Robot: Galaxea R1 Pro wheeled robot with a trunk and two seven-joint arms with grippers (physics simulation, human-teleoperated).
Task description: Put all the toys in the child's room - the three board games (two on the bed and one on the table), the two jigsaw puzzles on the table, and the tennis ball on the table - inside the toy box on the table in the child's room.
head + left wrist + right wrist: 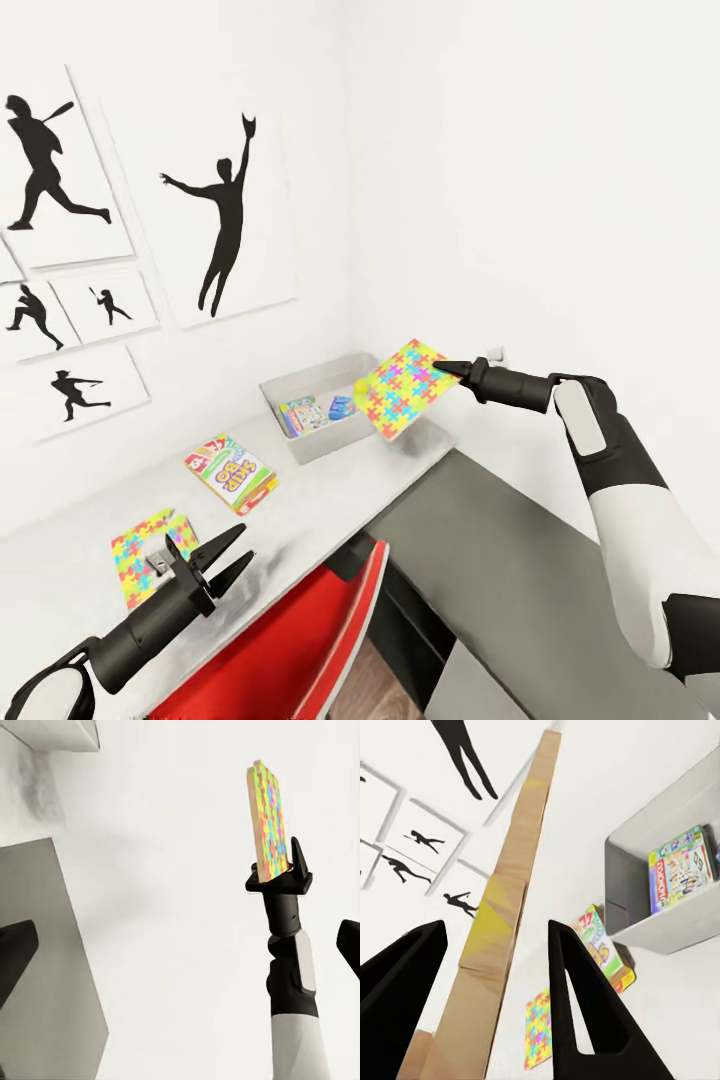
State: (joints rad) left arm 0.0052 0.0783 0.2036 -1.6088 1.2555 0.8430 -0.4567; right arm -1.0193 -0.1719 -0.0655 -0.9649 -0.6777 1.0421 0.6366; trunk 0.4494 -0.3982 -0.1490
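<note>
The right hand point(452, 367) is clenched on one corner of a puzzle point(410, 388), holding it tilted in the air over the toy box's near right rim. In the right wrist view the puzzle's tan edge point(502, 922) runs between the two dark fingers point(585, 1005), and in the left wrist view the same puzzle point(268, 821) stands edge-on above the right hand point(279, 879).

The left hand point(222, 560) hovers released, fingers apart and holding nothing, above the tabletop's near edge.

The tabletop point(330, 490) is pale grey and runs along the white wall into the corner; a lower dark grey section point(500, 560) adjoins it on the right. A red chair point(300, 640) sits tucked under the near edge. Bare tabletop lies between the box and the near edge.

The toy box point(300, 385) sits at the far end by the wall. Inside lie a green-white game point(302, 413) and a smaller blue game point(342, 406); a bit of the yellow ball point(360, 384) peeks past the held puzzle's edge, but I cannot tell whether it is inside.

The SKIP BO game point(231, 473) lies flat on the tabletop near the box, apart from it. The second puzzle point(150, 555) lies flat further along, just beyond the left hand.
</note>
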